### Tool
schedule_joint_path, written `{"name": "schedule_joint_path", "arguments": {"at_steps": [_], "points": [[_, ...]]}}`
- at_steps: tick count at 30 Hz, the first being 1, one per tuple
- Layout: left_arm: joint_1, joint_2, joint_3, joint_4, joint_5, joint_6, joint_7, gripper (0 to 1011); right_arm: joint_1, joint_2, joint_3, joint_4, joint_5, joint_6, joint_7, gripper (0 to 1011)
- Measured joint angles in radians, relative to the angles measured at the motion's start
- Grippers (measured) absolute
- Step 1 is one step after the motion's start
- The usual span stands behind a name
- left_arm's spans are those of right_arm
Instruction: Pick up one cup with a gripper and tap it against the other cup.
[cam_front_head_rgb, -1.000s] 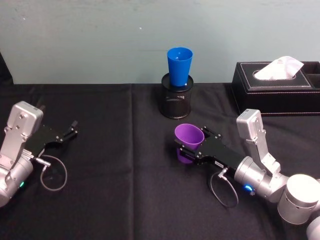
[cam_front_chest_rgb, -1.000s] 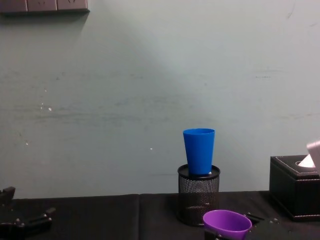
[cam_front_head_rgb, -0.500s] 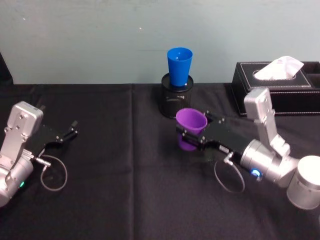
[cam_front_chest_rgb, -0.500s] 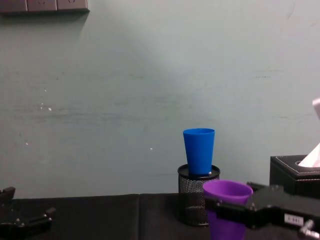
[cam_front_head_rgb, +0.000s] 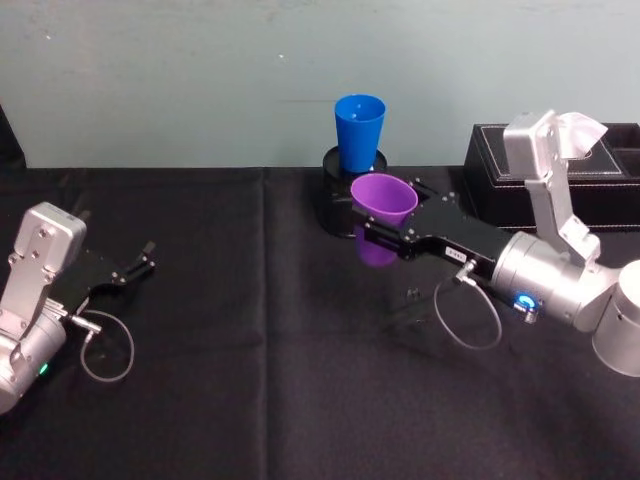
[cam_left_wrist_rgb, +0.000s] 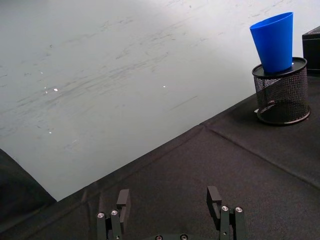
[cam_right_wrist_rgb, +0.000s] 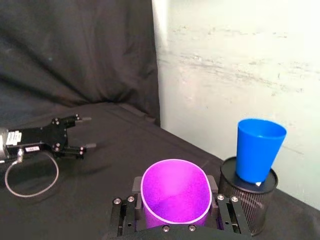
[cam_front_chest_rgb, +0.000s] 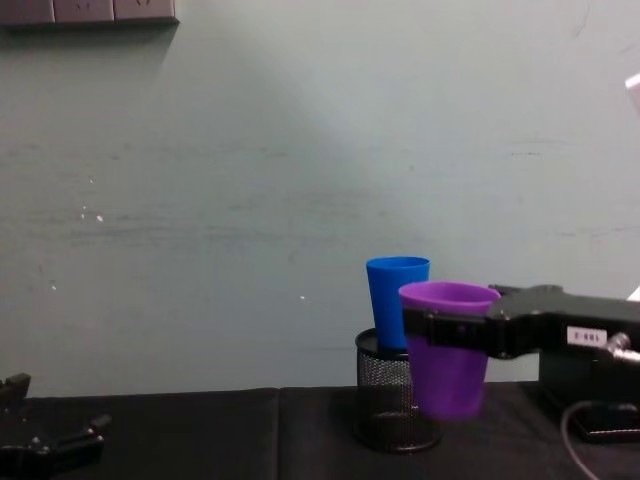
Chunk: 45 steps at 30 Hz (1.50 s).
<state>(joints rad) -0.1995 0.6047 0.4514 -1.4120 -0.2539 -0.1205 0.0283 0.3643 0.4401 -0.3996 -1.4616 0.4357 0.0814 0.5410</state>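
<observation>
Right gripper (cam_front_head_rgb: 388, 212) clamps purple cup (cam_front_head_rgb: 383, 193), partly hiding blue cup (cam_front_chest_rgb: 386, 300).

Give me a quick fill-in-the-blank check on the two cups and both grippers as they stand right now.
1. The right gripper is ____ on the purple cup, holding it above the table.
2. The blue cup stands upright ____ the mesh pen holder.
3. The left gripper, parked low at the table's left, has its jaws ____.

Missing words: shut; on top of; open.
</observation>
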Motion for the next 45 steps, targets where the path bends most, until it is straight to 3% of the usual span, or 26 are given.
{"name": "schedule_joint_path", "arguments": {"at_steps": [13,45], "points": [[0.0,0.0,0.0,0.0,0.0,0.0,0.0,1000,0.012,0.028,-0.016,-0.053,0.017,0.028,-0.029,726],[0.0,0.0,0.0,0.0,0.0,0.0,0.0,1000,0.012,0.024,-0.014,-0.048,0.017,0.025,-0.025,726]]}}
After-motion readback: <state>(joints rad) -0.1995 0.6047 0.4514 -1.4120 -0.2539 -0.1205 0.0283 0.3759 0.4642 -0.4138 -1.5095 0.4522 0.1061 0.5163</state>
